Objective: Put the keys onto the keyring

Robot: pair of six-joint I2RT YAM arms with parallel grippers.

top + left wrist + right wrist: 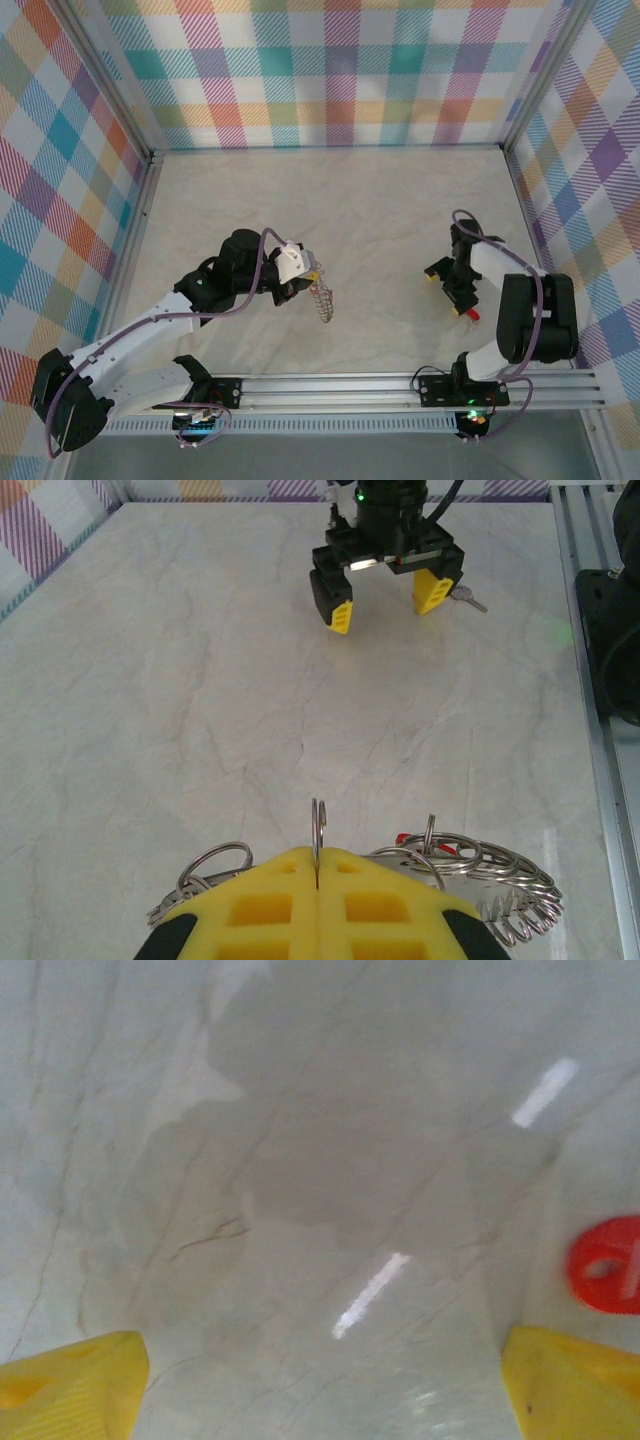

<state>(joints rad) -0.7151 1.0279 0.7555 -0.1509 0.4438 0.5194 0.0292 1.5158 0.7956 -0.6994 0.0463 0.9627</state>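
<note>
My left gripper (300, 272) is shut on the keyring (322, 298), which hangs from it well above the table. In the left wrist view the yellow fingers (270, 900) pinch one thin ring (318, 825) upright, with more steel loops and coiled wire (520, 905) bunched to the right and a bit of red (405, 837) among them. My right gripper (447, 292) stands open low over the table at the right. A red-headed key (605, 1265) lies just outside its right finger (570, 1385), not between the jaws. This key (470, 316) is by the near fingertip.
The marble-patterned table (380, 210) is walled by plaid panels on three sides. An aluminium rail (400, 390) with both arm bases runs along the near edge. From the left wrist, the right gripper (385, 590) faces me across bare table.
</note>
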